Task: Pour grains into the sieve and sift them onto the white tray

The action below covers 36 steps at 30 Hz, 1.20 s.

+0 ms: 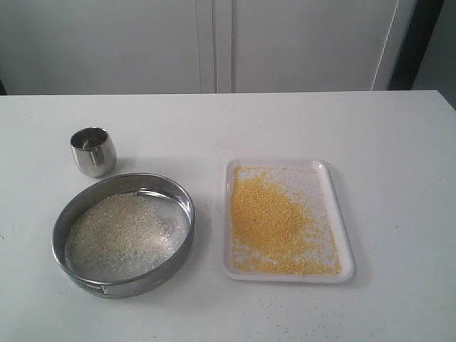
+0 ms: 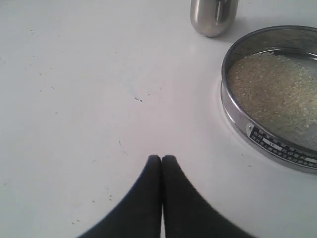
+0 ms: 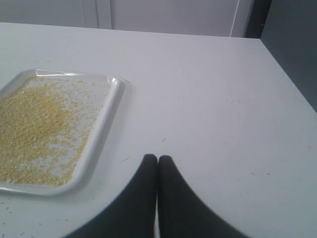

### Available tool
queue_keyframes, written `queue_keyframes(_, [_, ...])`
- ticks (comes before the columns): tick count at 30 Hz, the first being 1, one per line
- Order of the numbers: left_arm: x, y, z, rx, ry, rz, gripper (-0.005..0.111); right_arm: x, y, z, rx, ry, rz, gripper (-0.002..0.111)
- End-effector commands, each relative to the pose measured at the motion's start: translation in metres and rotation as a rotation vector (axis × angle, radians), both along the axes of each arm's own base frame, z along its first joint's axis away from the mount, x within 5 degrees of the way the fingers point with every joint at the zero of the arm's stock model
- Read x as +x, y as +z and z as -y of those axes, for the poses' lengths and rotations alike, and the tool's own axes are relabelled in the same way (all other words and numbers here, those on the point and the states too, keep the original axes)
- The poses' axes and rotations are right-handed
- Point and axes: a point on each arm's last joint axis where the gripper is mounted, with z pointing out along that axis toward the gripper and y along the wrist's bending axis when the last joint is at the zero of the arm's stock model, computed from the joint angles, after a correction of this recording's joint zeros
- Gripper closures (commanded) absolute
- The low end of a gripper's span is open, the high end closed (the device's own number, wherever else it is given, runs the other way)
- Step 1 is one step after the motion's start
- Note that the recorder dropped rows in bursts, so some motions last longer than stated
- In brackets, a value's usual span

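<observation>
- Spanning the far side of the scene, pale wall panels [image 1: 107,43] with upright seams stand behind the table, and a dark strip [image 1: 427,43] shows at the far right corner.
- A plain white table [image 1: 399,142] fills the rest of the view. Its surface is matt and carries a few tiny dark specks [image 2: 139,99] on the left side.
- The white tray [image 1: 345,242] lies flat on the table right of the middle, with its long sides running near to far.
- The sieve [image 1: 142,285] stands on the table left of the tray, near it but apart, with its small dark label on the near wall.
- A small steel cup [image 1: 93,152] stands upright just beyond the sieve's far left edge.
- The yellow granules [image 1: 274,221] lie on the tray, heaped thickest along its left and middle and thinning to scattered bits toward the far right corner.
- The pale grains [image 1: 121,235] are spread over the sieve's mesh, denser on the left.
- The left gripper [image 2: 162,158] is clenched, its dark fingers pressed together with nothing between them, above bare table left of the sieve.
- The right gripper [image 3: 157,158] is likewise clenched and empty, above bare table just right of the tray.
- A few stray yellow bits [image 3: 6,207] lie on the table beside the tray's rim.
</observation>
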Motion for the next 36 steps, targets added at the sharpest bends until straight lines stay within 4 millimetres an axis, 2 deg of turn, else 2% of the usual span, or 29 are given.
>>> queue_keyframes(1, [-0.003,-0.015,0.000,-0.017,0.014,0.054,0.107,0.000,0.000,0.000,-0.004,-0.004,0.018,0.108])
queue_keyframes(10, [-0.008,-0.038,0.000,0.001,0.006,0.069,0.107,0.000,0.000,0.000,-0.004,-0.004,0.018,0.108])
queue_keyframes(36, [-0.008,-0.036,0.000,0.007,0.008,0.097,0.107,0.000,0.000,0.000,-0.004,-0.004,0.018,0.108])
